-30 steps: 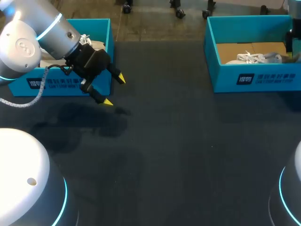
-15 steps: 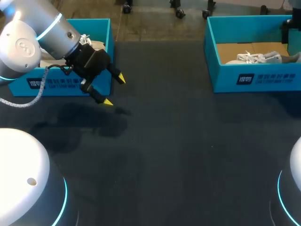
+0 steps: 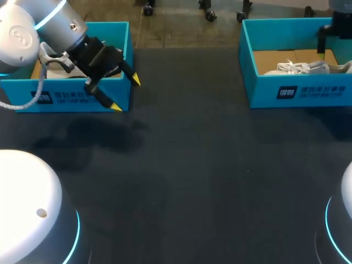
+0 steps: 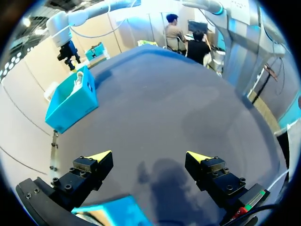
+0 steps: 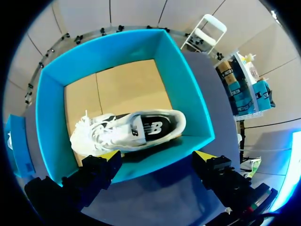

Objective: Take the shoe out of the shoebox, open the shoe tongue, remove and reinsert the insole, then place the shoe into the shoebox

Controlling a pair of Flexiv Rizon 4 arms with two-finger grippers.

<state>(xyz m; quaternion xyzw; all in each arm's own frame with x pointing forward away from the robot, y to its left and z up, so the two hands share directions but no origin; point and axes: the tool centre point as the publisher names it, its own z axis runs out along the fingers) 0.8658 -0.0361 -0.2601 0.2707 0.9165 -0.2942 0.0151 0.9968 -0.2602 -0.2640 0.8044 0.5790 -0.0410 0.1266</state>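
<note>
Black matte table (image 3: 209, 165), shoe (image 5: 131, 131) lodged in the right shoebox (image 5: 186, 92).
Left gripper (image 3: 125, 94) and right gripper (image 5: 157, 156) are held spread, empty.

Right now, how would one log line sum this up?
left gripper open, by left shoebox | right gripper open, above right shoebox | shoe inside right shoebox, ungrasped

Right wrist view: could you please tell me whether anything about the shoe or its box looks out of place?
Nothing stands out. The shoe sits sole down inside the shoebox, slightly angled along the wall nearest the open right gripper; its laces are bunched loosely.
</note>
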